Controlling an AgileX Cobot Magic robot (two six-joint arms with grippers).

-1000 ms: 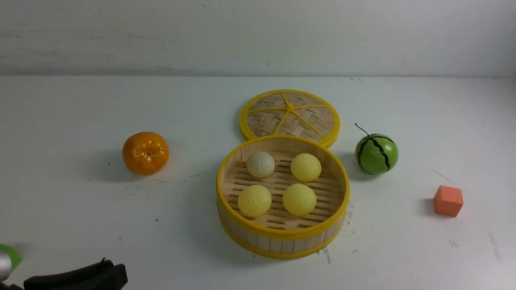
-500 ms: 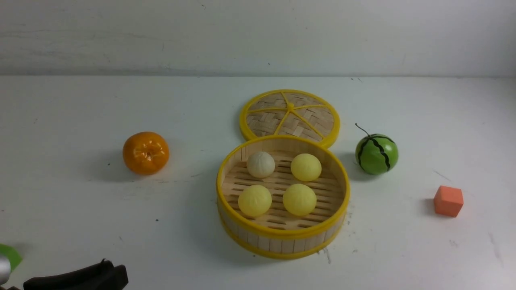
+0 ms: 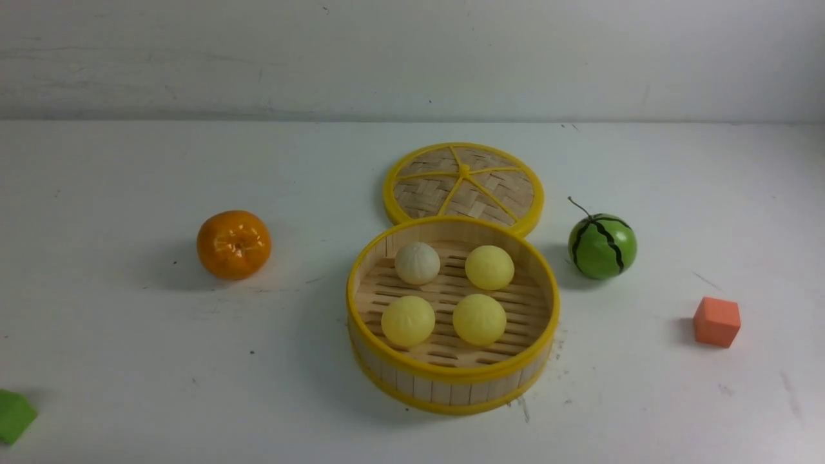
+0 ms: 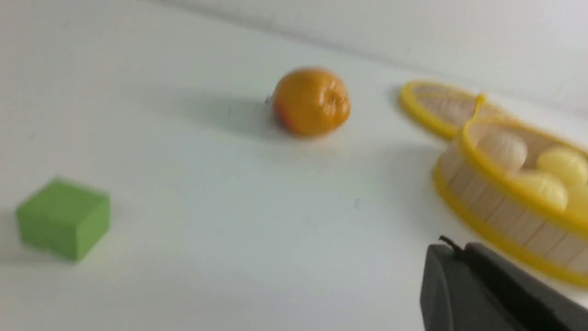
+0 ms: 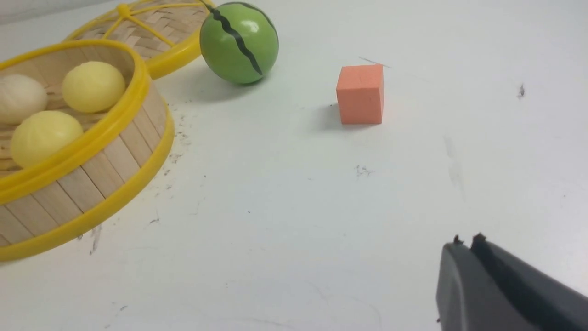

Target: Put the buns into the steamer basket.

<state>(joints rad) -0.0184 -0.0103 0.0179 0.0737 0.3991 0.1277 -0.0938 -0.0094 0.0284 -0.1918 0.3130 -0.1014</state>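
Buns (image 3: pixel 443 292) all sit inside the steamer basket (image 3: pixel 451 384). Both the left gripper (image 4: pixel 452 250) and right gripper (image 5: pixel 465 242) hang well apart from it, jaws pressed together, empty.

1. Even, diffuse light fills the front view; soft shadows pool left of the orange (image 3: pixel 233 244) and the watermelon ball (image 3: pixel 602 246).
2. A faint sheen marks the orange's skin.
3. The left wrist view is smeared with motion blur, softening the green cube (image 4: pixel 63 219).
4. The right wrist view stays sharp, its orange cube (image 5: pixel 360 94) crisp.
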